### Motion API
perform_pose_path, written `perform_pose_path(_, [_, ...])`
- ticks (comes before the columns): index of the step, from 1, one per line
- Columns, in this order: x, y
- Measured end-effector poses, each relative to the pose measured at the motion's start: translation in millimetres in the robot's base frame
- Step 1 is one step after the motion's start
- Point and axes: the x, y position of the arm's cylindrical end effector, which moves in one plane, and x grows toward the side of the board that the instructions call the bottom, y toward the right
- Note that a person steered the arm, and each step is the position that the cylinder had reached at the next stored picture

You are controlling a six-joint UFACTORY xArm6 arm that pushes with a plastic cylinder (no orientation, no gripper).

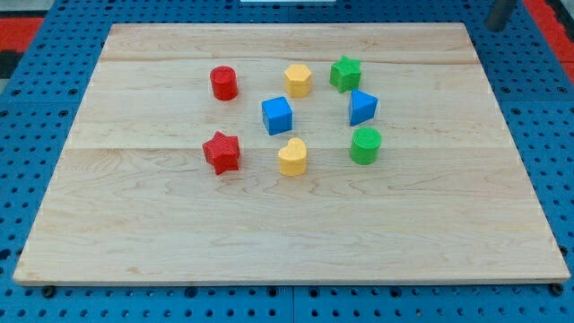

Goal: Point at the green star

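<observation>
The green star (345,74) sits near the top middle of the wooden board (287,242). My tip (494,26) shows at the view's top right corner, just past the board's right edge, far to the right of the green star and touching no block. A yellow hexagonal block (299,80) lies just left of the star. A blue triangular block (362,108) lies just below the star.
A red cylinder (223,82), a blue cube (277,116), a red star (221,152), a yellow heart (292,158) and a green cylinder (365,145) form the group with them. A blue pegboard (36,135) surrounds the board.
</observation>
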Motion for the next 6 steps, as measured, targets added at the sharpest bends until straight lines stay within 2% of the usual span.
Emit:
perform_pose_path(2, [3.8, -177.4])
perform_pose_path(3, [18.2, -244.8])
perform_pose_path(4, [52.9, -261.9])
perform_pose_path(6, [77.1, -252.4])
